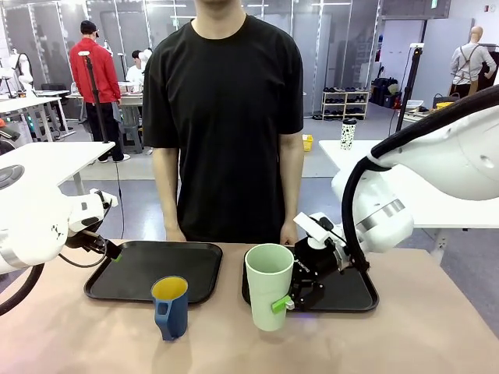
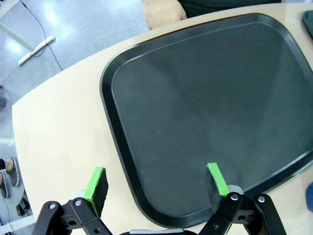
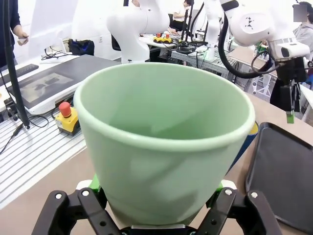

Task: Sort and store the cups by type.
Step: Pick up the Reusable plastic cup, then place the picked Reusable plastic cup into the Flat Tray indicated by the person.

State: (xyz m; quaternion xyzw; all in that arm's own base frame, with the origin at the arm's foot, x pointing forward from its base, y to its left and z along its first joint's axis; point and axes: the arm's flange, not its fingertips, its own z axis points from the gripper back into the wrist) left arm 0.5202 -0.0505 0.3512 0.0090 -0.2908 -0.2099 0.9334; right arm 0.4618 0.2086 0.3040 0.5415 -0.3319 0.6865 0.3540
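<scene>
The tall mint-green tumbler [image 1: 269, 282] is held upright in the air just in front of the right black tray [image 1: 355, 294]. My right gripper [image 1: 290, 302] is shut on its lower side. In the right wrist view the tumbler [image 3: 161, 147] sits between the green pads [image 3: 96, 184]. The dark blue mug [image 1: 170, 307], yellow inside with its handle toward me, stands on the table in front of the left black tray [image 1: 132, 273]. Its rim [image 3: 249, 134] peeks out behind the tumbler. My left gripper [image 1: 111, 253] hangs open over the left tray's left edge [image 2: 115, 142], with nothing between its pads [image 2: 96, 187].
A person in a black shirt stands at the far edge, hands [image 1: 175, 233] resting by the trays; one hand [image 2: 164, 12] shows past the left tray. Bare tabletop lies to the left of the left tray [image 2: 54, 142] and along the front.
</scene>
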